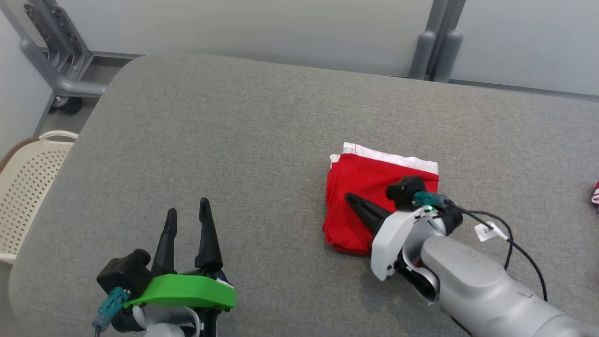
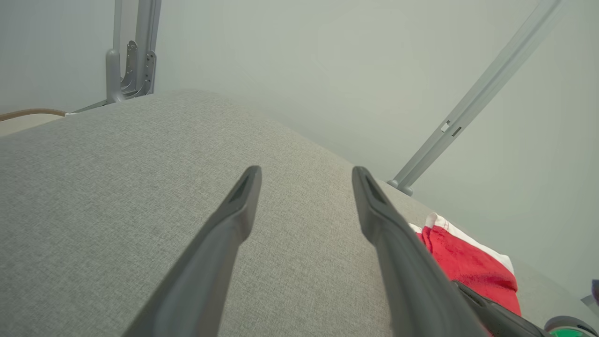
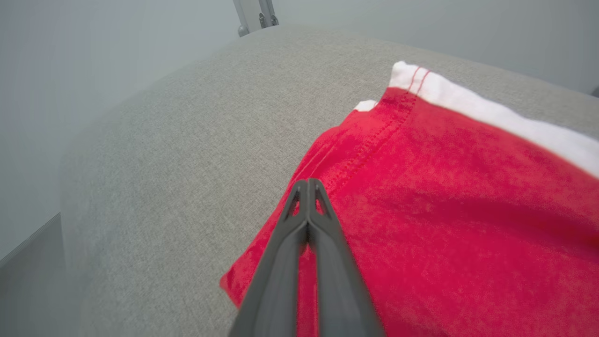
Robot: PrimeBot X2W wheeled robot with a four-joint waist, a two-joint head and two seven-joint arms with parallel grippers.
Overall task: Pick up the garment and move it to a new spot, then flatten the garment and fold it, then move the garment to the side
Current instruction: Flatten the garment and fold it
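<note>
Folded red garment (image 1: 355,180) with white band, flat on grey bench (image 1: 234,140), right of centre. Right claw (image 1: 348,196) fully closed, fingers pressed together with nothing between them, slanted over garment's near left part, tips above red cloth; contact with cloth not discernible. Left claw (image 1: 188,207) spread wide and empty, above bare bench at near left, well apart from garment. Cream perforated basket (image 1: 23,187) beside bench's left edge.
</note>
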